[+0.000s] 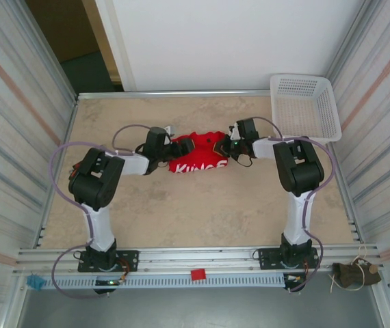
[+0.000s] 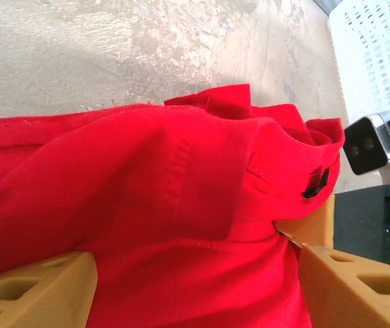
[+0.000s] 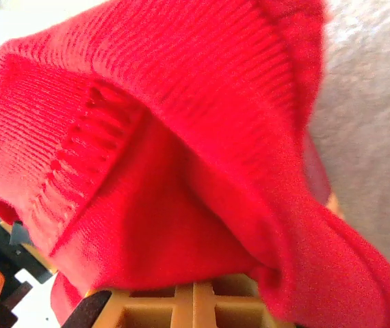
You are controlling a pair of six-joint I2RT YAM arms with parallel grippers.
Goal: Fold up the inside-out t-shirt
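The inside-out t-shirt point(image 1: 196, 157) is a bright red bunch at mid-table, white lettering showing on its near face. My left gripper point(image 1: 178, 146) is at its left end. In the left wrist view its tan fingers point(image 2: 41, 287) stand wide apart, open, with red cloth point(image 2: 181, 205) filling the gap at my left gripper point(image 2: 195, 280). My right gripper point(image 1: 221, 145) is at the shirt's right end. Its fingers point(image 3: 195, 304) are pressed together, shut on a fold of ribbed red cloth point(image 3: 154, 137) at my right gripper point(image 3: 195, 290).
A white basket point(image 1: 306, 106) stands at the back right corner, also seen in the left wrist view point(image 2: 376, 55). Metal rails edge the beige table point(image 1: 202, 212). The right arm's black body point(image 2: 376, 225) sits close beside the left gripper.
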